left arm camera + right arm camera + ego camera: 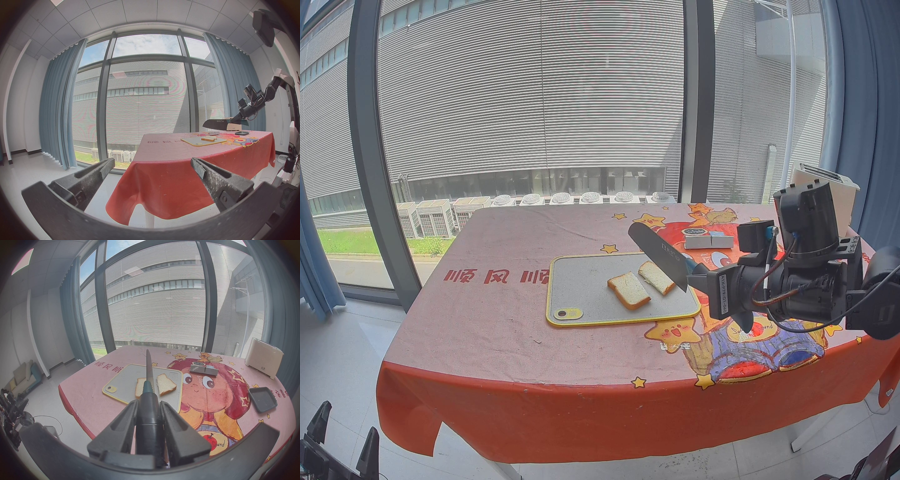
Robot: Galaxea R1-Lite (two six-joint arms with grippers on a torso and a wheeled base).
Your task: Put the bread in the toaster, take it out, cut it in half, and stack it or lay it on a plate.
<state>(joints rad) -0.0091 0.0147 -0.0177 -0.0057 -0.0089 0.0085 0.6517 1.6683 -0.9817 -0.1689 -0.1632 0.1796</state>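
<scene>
Two bread halves (629, 290) (657, 277) lie side by side, a little apart, on the grey yellow-rimmed cutting board (584, 287). My right gripper (709, 282) is shut on the black handle of a knife (659, 255), which hangs above the board's right end with its blade over the bread. In the right wrist view the blade (148, 368) points ahead between the halves (140, 387) (165, 384). The white toaster (831, 187) stands at the table's far right corner. My left gripper (150, 165) is open and empty, low and well left of the table.
A small black square plate (262, 398) lies on the table near the toaster (264, 357). A grey box (709, 239) sits behind the board. The red cloth (506, 337) hangs over the table's front edge. A window wall stands behind.
</scene>
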